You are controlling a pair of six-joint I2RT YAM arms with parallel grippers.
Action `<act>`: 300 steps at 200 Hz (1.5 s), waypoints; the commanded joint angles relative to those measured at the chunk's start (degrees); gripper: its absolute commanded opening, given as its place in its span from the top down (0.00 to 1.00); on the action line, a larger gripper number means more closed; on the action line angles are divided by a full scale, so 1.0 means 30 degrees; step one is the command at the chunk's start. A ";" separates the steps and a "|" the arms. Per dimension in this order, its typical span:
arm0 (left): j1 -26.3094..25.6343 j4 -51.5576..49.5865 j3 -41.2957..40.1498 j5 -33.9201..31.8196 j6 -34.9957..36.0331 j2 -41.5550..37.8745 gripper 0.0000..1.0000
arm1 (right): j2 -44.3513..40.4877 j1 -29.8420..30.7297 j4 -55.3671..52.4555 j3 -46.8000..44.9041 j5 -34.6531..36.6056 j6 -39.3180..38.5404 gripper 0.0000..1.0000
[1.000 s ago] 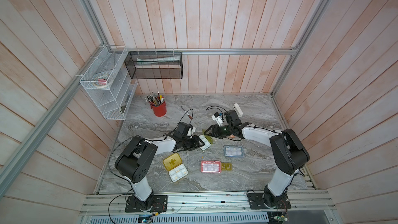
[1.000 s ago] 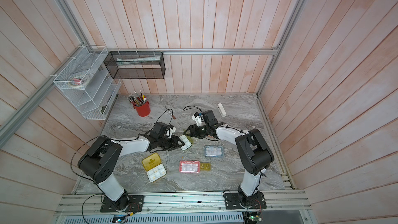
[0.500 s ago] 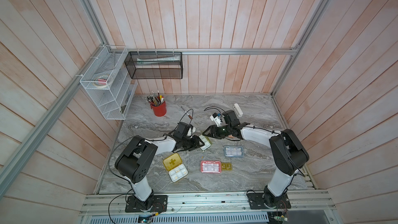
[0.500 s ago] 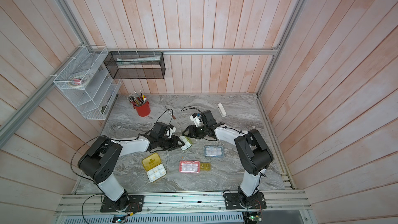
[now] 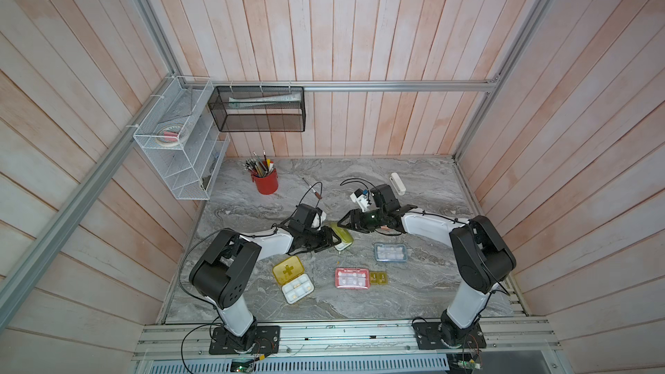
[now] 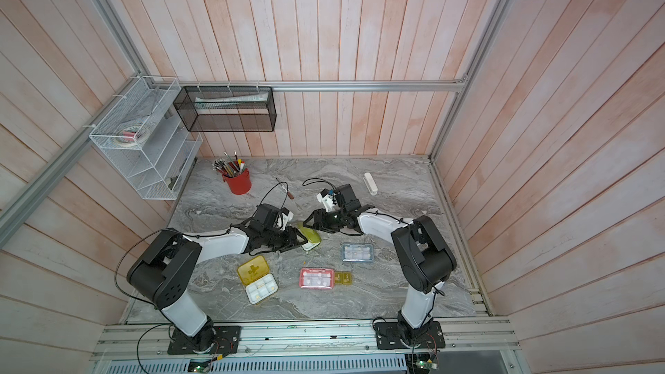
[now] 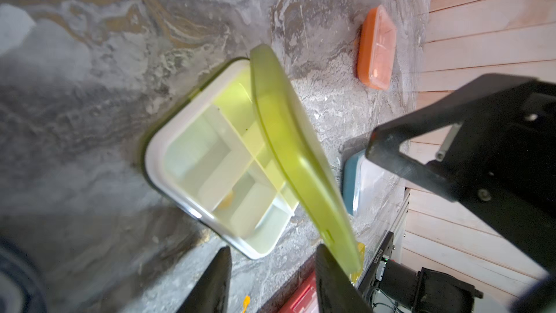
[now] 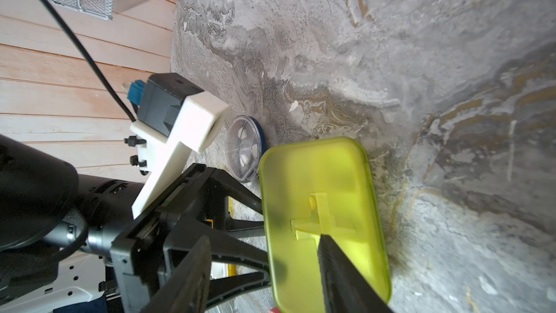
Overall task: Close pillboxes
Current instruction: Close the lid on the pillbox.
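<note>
Right gripper (image 8: 264,237): jaws apart, clasping nothing; one finger (image 8: 337,266) laid on the half-raised lid (image 8: 316,191) of the lime-green pillbox (image 5: 342,237). Left gripper (image 7: 272,251): jaws apart, empty, at the box's left. Location: mid-table, between both. Handling: brace the white base (image 7: 210,170); press the lid flat until it latches.

Seeing red pen cup (image 5: 265,182) back-left on marble tabletop (image 5: 414,296), white oblong bar (image 5: 398,183) back-right, well apart. Also white wire shelf (image 5: 180,167) on left wall, black mesh basket (image 5: 259,122) on back wall.
</note>
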 commanded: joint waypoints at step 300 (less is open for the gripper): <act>0.2344 -0.2159 0.4828 0.0404 0.2780 0.2562 0.45 | -0.2408 0.1733 0.3568 -0.5201 0.0461 0.2547 0.40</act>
